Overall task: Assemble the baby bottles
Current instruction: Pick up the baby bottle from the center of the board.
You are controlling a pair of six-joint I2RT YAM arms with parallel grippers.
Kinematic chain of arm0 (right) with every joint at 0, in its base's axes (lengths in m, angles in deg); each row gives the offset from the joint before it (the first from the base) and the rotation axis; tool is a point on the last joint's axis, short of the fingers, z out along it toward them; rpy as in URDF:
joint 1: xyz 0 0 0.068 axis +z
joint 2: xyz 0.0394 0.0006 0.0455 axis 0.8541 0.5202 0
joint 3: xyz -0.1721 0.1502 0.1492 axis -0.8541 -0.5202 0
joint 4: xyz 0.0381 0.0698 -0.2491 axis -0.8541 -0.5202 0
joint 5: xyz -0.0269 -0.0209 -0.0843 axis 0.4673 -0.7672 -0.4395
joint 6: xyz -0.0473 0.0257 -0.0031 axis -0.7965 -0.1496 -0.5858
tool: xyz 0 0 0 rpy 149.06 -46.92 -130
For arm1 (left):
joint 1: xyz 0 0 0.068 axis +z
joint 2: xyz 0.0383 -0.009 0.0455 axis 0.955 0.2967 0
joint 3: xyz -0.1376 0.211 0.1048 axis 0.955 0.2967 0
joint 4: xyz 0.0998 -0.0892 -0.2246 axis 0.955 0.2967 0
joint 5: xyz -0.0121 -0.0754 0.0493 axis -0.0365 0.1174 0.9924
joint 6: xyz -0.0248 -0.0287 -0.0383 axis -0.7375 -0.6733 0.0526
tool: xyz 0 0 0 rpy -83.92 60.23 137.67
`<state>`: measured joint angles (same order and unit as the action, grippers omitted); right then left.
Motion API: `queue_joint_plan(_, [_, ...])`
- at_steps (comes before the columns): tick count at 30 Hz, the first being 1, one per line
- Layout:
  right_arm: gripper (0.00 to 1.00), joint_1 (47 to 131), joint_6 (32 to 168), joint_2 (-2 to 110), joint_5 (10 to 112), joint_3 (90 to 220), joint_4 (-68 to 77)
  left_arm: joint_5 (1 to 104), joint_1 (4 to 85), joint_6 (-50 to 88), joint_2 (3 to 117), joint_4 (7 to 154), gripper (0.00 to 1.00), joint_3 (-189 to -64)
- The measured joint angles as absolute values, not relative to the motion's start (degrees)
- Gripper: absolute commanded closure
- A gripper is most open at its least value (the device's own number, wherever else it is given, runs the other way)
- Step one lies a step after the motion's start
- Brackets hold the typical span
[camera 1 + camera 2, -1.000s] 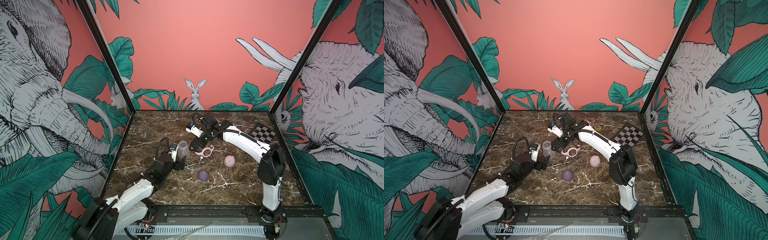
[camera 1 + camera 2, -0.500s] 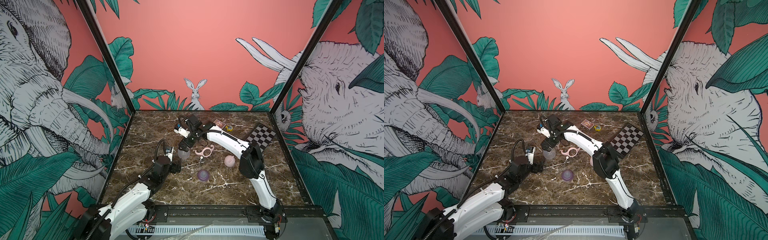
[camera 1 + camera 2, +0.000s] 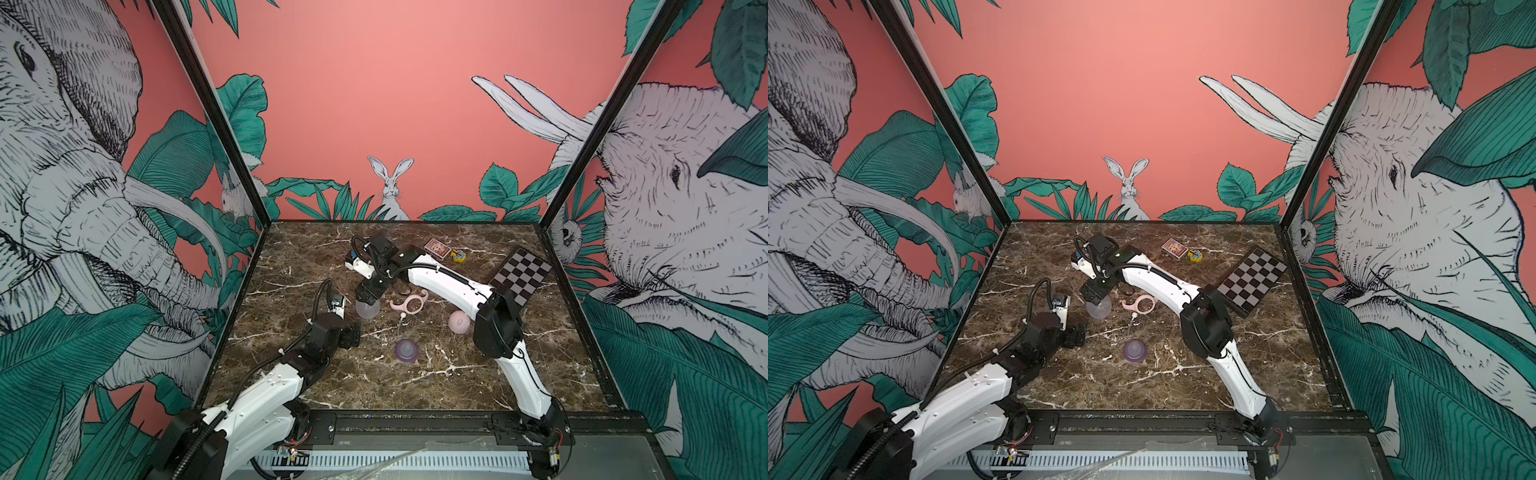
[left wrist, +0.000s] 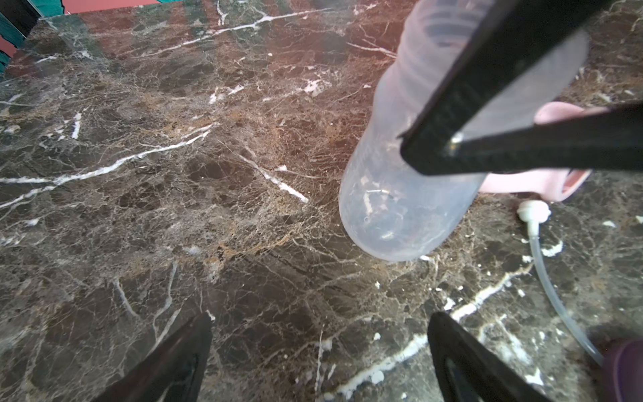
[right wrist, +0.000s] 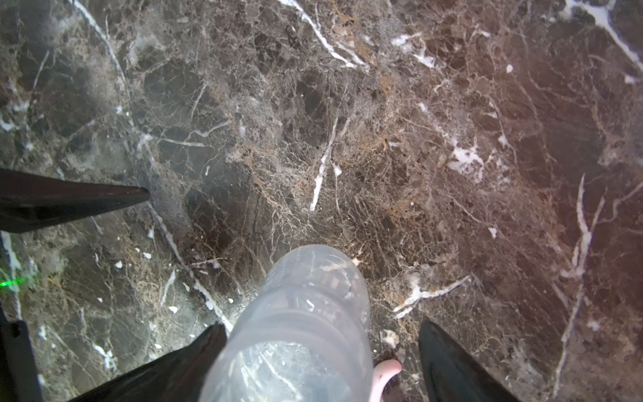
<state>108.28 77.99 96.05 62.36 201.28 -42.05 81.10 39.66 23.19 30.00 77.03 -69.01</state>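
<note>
The clear bottle [image 3: 367,309] [image 3: 1098,308] stands on the marble left of centre. My right gripper [image 3: 368,299] [image 3: 1096,297] comes down over its top, open. In the right wrist view the gripper [image 5: 322,327] straddles the bottle [image 5: 306,313]: one finger is against it and the other stands a gap away. My left gripper [image 3: 351,334] [image 3: 1073,336] [image 4: 318,351] is open and empty, just in front of the bottle [image 4: 400,209]. The pink collar ring [image 3: 409,302] [image 3: 1139,303], the thin straw [image 3: 402,322] and the purple nipple [image 3: 406,350] [image 3: 1134,350] lie to the right. The pink dome cap [image 3: 459,321] sits by my right arm's elbow.
A checkered board [image 3: 521,276] leans at the right side of the table. A small card box [image 3: 437,248] and a small yellow thing [image 3: 458,256] lie near the back wall. My right arm reaches across the middle from the front right.
My right gripper has swung left from above the collar ring to over the bottle, and its jaws have narrowed. My left gripper has drawn back from the bottle toward the front.
</note>
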Motion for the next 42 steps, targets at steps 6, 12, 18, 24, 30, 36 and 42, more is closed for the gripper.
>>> queue_joint_plan(6, [0.26, 108.3, 79.1, 96.3, 62.5, 201.3, -42.0, 80.4, 39.7, 23.7, 32.3, 77.0, 0.01, -69.6])
queue_joint_plan(12, [0.18, 108.3, 79.9, 96.7, 63.2, 201.2, -42.0, 79.9, 39.7, 23.9, 33.2, 77.0, 0.01, -70.2])
queue_joint_plan(18, [0.39, 108.3, 80.6, 96.9, 63.3, 200.9, -42.0, 79.9, 39.7, 23.9, 32.6, 77.0, 0.01, -70.2])
queue_joint_plan(24, [0.43, 108.0, 81.5, 97.0, 63.2, 200.8, -41.6, 77.3, 39.7, 25.3, 32.9, 75.9, 0.01, -70.2])
queue_joint_plan(30, [0.47, 104.9, 84.0, 93.7, 66.4, 196.6, -41.9, 69.6, 39.7, 31.4, 36.0, 70.6, 0.0, -70.2])
queue_joint_plan(36, [0.47, 98.1, 85.9, 85.2, 70.4, 192.0, -44.0, 61.5, 39.7, 38.3, 39.9, 63.3, 0.0, -71.8])
queue_joint_plan(42, [0.48, 95.7, 89.4, 75.2, 76.0, 185.4, -42.5, 54.7, 39.7, 42.2, 46.4, 56.7, 0.0, -75.7])
